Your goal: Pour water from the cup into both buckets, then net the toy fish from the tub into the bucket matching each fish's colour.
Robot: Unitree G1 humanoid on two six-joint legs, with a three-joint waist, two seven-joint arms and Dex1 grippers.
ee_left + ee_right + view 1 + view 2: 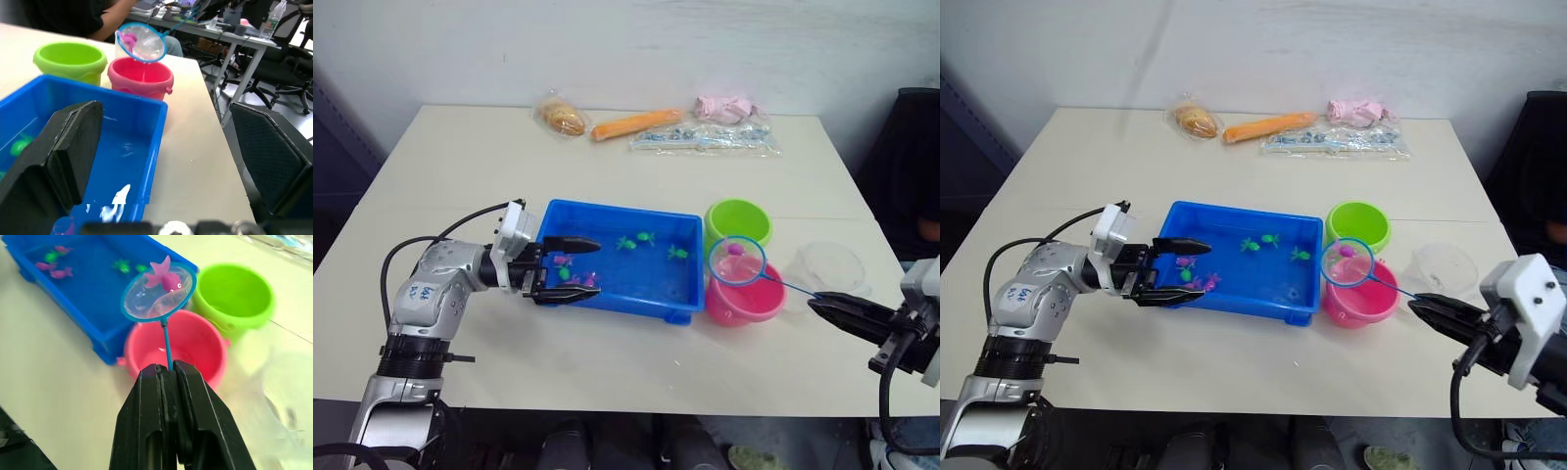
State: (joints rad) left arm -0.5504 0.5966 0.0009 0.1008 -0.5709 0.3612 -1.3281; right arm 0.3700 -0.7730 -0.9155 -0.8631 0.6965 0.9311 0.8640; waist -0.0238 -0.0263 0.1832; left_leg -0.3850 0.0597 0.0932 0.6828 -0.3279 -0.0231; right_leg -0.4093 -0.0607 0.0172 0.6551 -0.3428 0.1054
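**Pink fish netted, held over the pink bucket**

The right gripper (168, 377) is clamped on the net (159, 293) handle, its ring holding a pink fish (165, 279) above the pink bucket (188, 350). The green bucket (737, 221) stands just behind, the clear cup (826, 269) beside. The left gripper (573, 269) hangs wide open, straddling the blue tub (651, 284) wall; other fish (634, 241) remain inside. Bagged items (705, 137) lie along the table's (460, 176) far edge.

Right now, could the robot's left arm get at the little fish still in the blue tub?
Probably yes. The left gripper hangs open over the near-left corner of the tub, right above the pink fish there. Nothing lies between them; the net is off over the pink bucket.
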